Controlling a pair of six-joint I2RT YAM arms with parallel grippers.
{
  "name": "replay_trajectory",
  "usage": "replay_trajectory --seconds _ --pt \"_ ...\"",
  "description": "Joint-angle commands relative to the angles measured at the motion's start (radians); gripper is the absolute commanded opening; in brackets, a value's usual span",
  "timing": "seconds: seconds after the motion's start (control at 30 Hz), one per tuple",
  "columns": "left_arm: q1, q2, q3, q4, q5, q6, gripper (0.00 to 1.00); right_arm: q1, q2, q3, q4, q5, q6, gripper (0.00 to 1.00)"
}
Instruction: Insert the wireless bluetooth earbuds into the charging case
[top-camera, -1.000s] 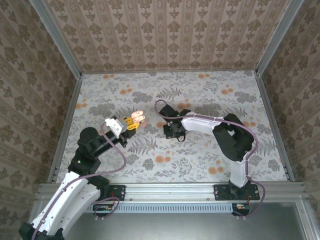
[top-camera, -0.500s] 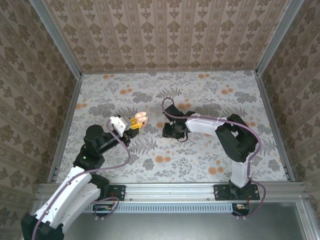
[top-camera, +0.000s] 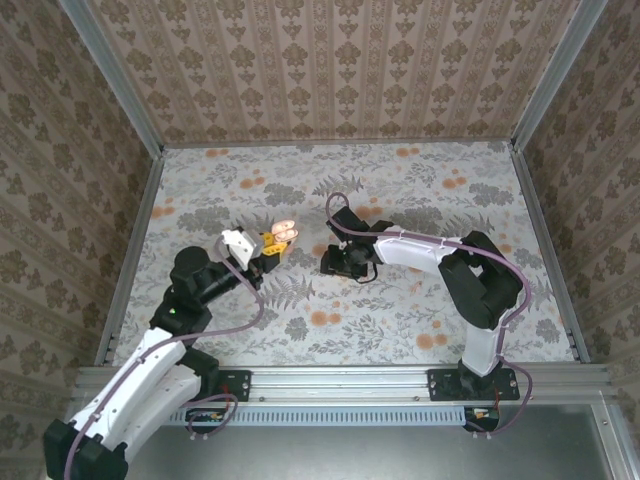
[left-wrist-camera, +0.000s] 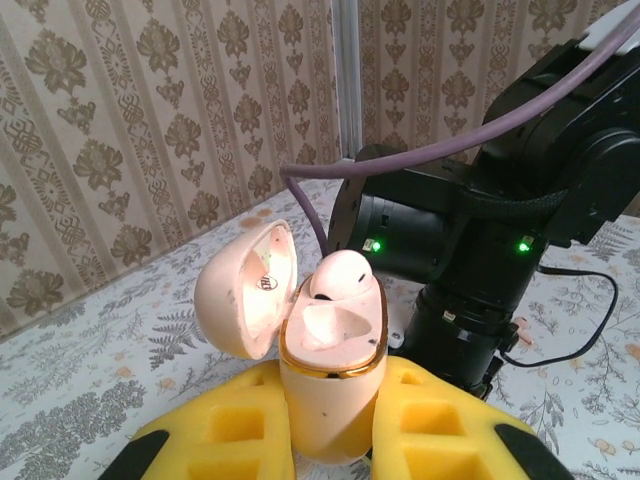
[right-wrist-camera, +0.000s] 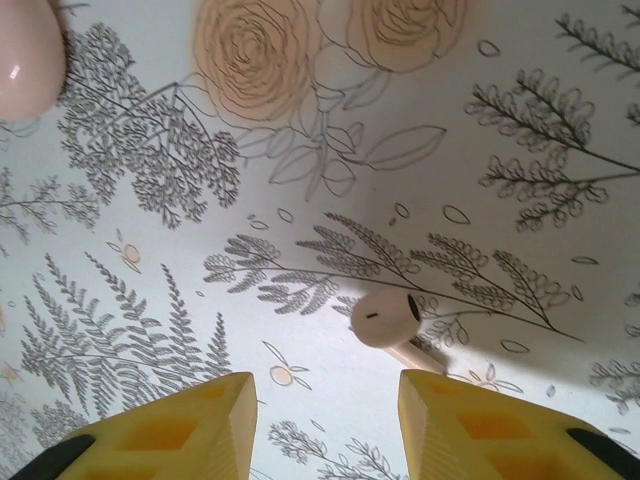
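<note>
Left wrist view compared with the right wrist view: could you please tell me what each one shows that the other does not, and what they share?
Left wrist: the left gripper clamps the charging case, its lid open, one seated earbud in it and the right arm behind. Right wrist: a loose earbud lies on the table, just ahead of the open right gripper. Shared: yellow finger pads and the floral table; a pink curve in the right wrist view's corner may be the case.
</note>
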Motion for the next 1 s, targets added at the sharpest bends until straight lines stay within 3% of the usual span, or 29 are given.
replay_trajectory --seconds 0.0,0.3,0.97 --pt "0.006 0.03 0.018 0.097 0.031 0.007 0.0 -0.013 -0.042 0.039 -0.082 0.03 -0.038 0.43" --pt "0.004 0.112 0.025 0.187 0.077 -0.028 0.0 -0.029 0.056 0.063 -0.094 0.022 -0.103 0.43" --pt "0.006 0.002 -0.026 0.116 0.036 -0.002 0.0 0.07 0.114 0.079 0.002 -0.078 0.003 0.43"
